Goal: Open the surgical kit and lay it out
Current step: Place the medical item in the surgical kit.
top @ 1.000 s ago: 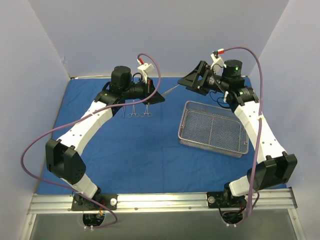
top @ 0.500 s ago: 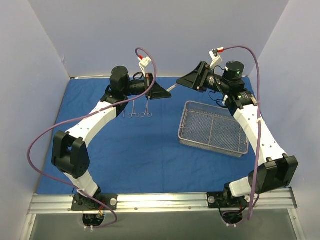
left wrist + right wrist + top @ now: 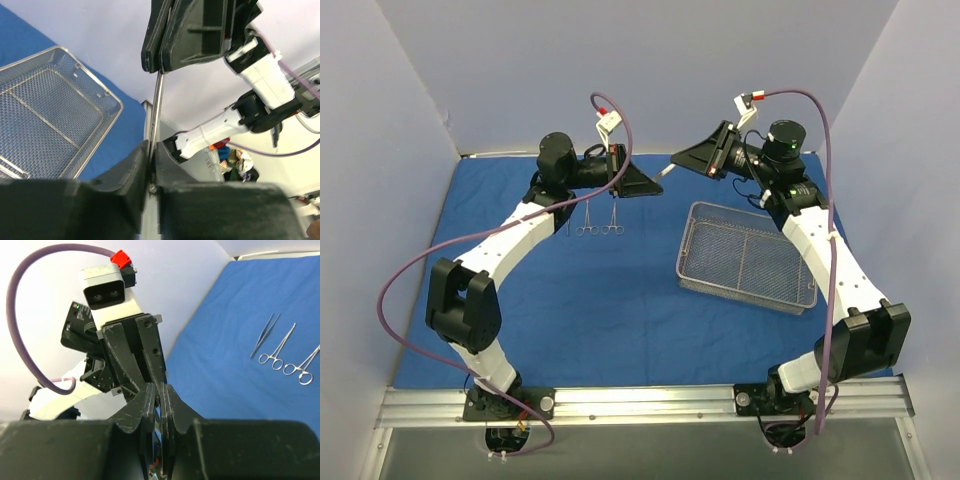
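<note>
Well, up in the air beyond the far left corner of the wire-mesh tray (image 3: 748, 265), one thin metal instrument (image 3: 666, 174) bridges the two sets of jaws. The right jaws are pressed together on one end of it. The left jaws sit close on either side of the other end, and I cannot tell whether they pinch it or merely flank it.

The left wrist view shows this best: the rod runs straight from between its own fingers (image 3: 135, 167) up into the closed tips of the right arm (image 3: 260, 80), with the tray lying below on the blue cloth wrap (image 3: 600, 300). The right wrist view shows instead the three other instruments (image 3: 280, 347), lying in a row on the cloth. From overhead they lie left of the tray, under the wrist of the left arm (image 3: 520, 235).

Both arms reach away from their bases and bend inward, wrists raised, pointing at each other tip to tip.
</note>
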{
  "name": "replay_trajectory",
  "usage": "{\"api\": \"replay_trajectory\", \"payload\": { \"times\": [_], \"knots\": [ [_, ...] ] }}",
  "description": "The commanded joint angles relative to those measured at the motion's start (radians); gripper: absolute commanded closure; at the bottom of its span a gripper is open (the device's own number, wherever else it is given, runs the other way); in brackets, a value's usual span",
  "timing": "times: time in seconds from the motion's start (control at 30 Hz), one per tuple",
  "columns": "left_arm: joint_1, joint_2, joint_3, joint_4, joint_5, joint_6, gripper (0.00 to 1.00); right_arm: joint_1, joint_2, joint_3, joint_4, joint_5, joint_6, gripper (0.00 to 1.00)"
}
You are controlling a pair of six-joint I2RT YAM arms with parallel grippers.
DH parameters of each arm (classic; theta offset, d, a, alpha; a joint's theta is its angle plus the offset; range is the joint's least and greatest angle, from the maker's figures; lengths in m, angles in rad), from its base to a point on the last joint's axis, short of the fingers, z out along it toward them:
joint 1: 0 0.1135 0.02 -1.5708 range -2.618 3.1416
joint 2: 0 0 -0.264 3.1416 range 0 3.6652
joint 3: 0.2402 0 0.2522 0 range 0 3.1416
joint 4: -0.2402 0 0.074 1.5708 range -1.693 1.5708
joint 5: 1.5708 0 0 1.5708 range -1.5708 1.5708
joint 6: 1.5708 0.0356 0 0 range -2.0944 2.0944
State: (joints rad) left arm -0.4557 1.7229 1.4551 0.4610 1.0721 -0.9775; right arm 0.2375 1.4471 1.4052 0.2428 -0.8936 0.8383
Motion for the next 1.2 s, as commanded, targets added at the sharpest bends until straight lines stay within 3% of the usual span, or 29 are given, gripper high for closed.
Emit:
{"api": "replay_trajectory", "payload": {
  "times": [0.0,0.1,0.3,0.47,0.67,0.77,0.8,0.83,0.87,0.9,0.97,1.03,1.07,1.17],
  "knots": [
    [0.002,-0.006,0.037,-0.08,0.055,0.084,0.72,0.011,0.013,0.052,-0.041,-0.041,-0.093,1.0],
    [0.009,-0.011,0.079,-0.169,0.078,0.169,0.63,0.011,0.01,0.061,-0.106,-0.077,-0.148,1.0],
    [0.009,0.004,0.165,-0.271,0.111,0.243,0.58,0.011,0.009,0.034,-0.126,-0.136,-0.168,1.0],
    [0.009,0.012,0.165,-0.269,0.118,0.24,0.71,0.011,0.019,0.043,-0.123,-0.156,-0.159,1.0],
    [0.006,0.01,0.163,-0.269,0.138,0.241,0.74,0.01,0.03,0.047,-0.105,-0.163,-0.142,1.0],
    [0.005,0.015,0.165,-0.271,0.147,0.244,0.9,0.011,0.038,0.051,-0.082,-0.165,-0.122,1.0],
    [0.006,0.017,0.168,-0.303,0.146,0.261,0.97,0.01,0.042,0.058,-0.088,-0.159,-0.123,0.96],
    [0.014,0.017,0.191,-0.359,0.111,0.298,0.98,0.006,0.045,0.07,-0.117,-0.144,-0.14,0.81],
    [0.018,0.018,0.208,-0.43,0.085,0.347,0.98,0.002,0.058,0.112,-0.219,-0.119,-0.166,0.54],
    [0.023,0.021,0.232,-0.619,0.053,0.475,0.98,-0.003,0.062,0.136,-0.284,-0.057,-0.235,0.46],
    [0.04,0.029,0.319,-0.83,-0.136,0.688,0.98,-0.024,0.07,0.201,-0.441,0.02,-0.295,0.3],
    [0.046,0.047,0.373,-1.065,-0.309,0.796,0.98,-0.065,0.067,0.227,-0.534,0.161,-0.344,0.27],
    [0.052,0.049,0.386,-1.102,-0.487,0.822,0.98,-0.082,0.064,0.23,-0.595,0.186,-0.355,0.25],
    [0.087,0.05,0.372,-1.162,-0.779,0.894,0.98,-0.144,0.059,0.235,-0.709,0.286,-0.398,0.25]
  ]
}}
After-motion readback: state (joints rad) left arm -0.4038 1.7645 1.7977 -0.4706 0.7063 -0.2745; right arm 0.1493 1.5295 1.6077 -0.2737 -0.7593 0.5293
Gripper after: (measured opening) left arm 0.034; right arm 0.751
